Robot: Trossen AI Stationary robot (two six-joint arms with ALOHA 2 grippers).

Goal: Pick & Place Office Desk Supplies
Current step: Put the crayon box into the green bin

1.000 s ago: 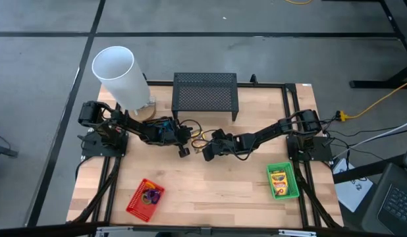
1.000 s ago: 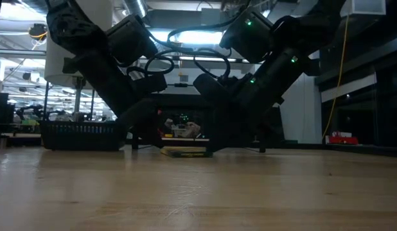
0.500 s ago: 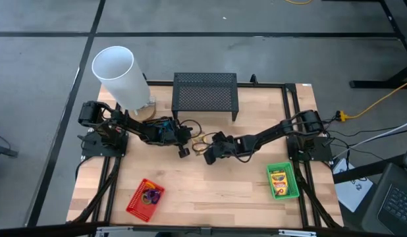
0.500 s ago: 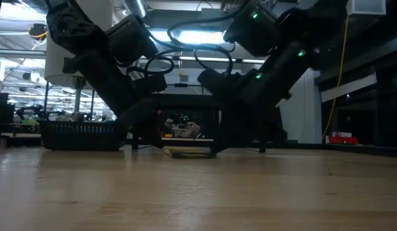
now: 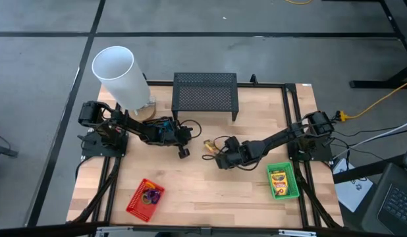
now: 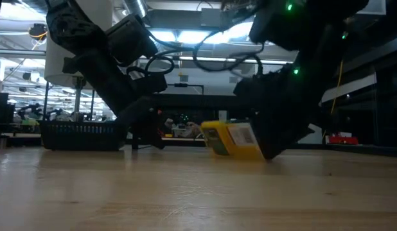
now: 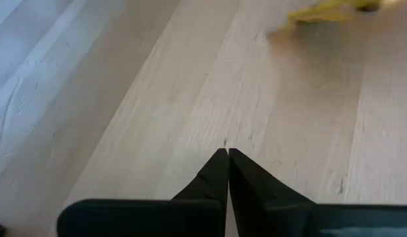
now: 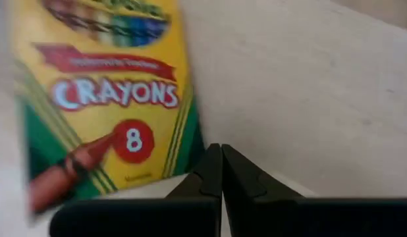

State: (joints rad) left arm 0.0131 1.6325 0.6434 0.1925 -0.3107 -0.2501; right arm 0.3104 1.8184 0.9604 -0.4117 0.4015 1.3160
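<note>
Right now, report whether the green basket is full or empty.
Not empty: the green basket holds a crayon box, seen from above.

The crayon box (image 8: pixel 101 92) reads "CRAYONS" with an "8" in a red circle.

My right pincer (image 5: pixel 220 160) is closed near the black mesh stand (image 5: pixel 205 94); my left pincer (image 5: pixel 184 152) is closed beside it.
</note>
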